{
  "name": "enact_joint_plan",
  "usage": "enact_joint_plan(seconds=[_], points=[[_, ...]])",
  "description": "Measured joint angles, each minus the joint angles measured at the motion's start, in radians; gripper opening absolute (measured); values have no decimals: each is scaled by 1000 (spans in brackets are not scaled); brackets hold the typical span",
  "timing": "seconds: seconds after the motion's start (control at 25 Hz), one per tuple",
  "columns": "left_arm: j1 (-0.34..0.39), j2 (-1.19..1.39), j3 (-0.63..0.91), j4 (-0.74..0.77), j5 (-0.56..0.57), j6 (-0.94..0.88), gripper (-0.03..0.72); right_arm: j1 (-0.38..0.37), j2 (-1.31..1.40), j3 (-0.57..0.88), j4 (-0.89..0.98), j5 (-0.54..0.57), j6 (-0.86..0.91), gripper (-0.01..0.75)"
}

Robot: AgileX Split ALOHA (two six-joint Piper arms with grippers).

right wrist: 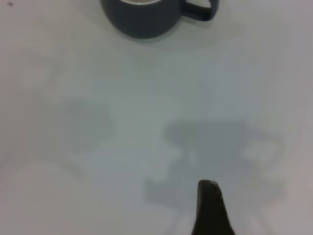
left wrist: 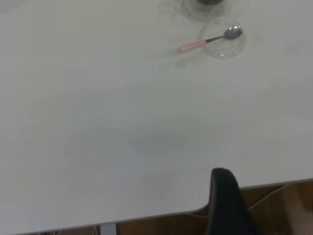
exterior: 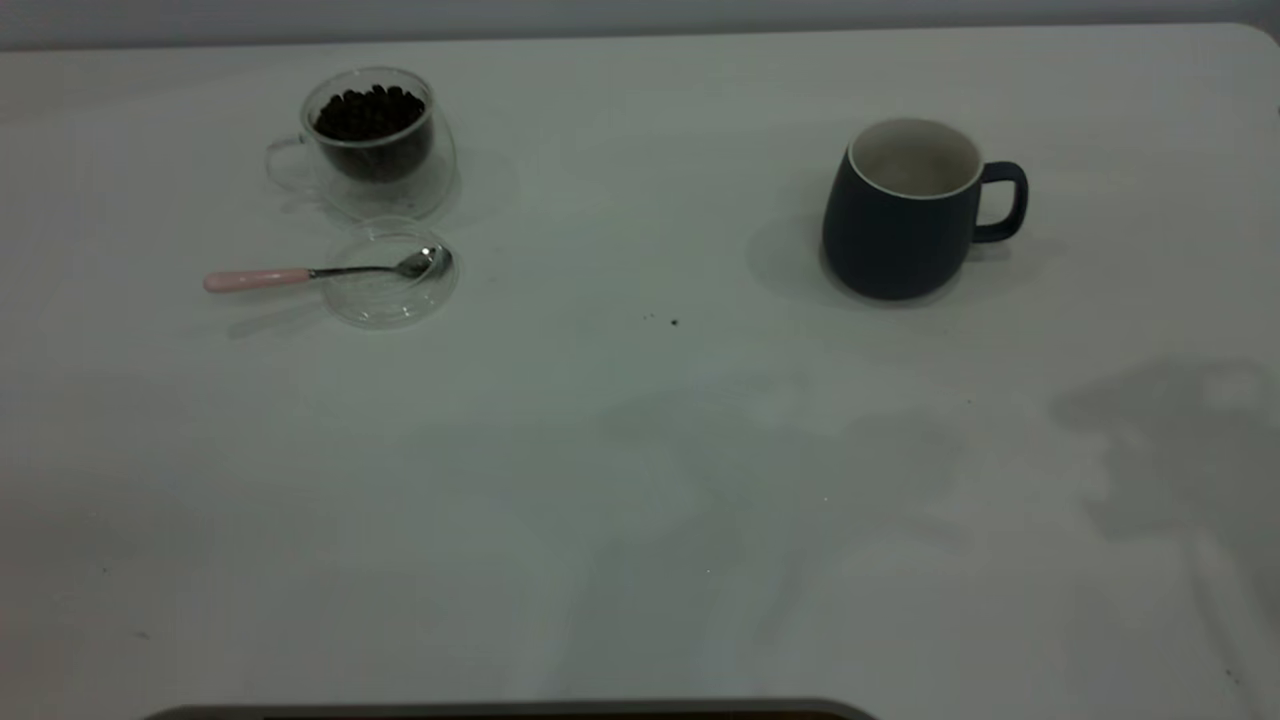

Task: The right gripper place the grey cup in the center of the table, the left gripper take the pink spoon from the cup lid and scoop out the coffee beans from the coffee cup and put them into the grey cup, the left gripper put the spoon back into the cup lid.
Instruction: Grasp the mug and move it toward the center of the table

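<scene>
Left hand (left wrist: 230,205) and right hand (right wrist: 209,208) each show a single dark finger; both hold nothing, and whether they are open or closed cannot be determined. Grey cup (exterior: 905,208) stands upright at the surface's (exterior: 640,480) right. Pink spoon (exterior: 325,270) rests across the cup lid (exterior: 385,295), just beside the bean-filled glass coffee cup (exterior: 372,140).

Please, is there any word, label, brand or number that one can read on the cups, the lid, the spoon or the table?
None: no readable text shows on the grey cup, glass cup, lid, spoon or table.
</scene>
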Motion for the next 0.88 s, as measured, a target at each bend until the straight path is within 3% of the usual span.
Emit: enact_joint_plan(seconds=[0.36, 0.56, 0.68, 0.88], points=[[0, 0, 0, 0, 0, -1, 470, 0, 242, -237, -55, -16, -6, 538], [0, 0, 0, 0, 0, -1, 470, -42, 453, -431, -61, -6, -63, 538], [0, 0, 0, 0, 0, -1, 470, -55, 587, -545, -79, 8, -210, 538], [0, 0, 0, 0, 0, -1, 470, -55, 752, -667, -83, 12, -645, 528]])
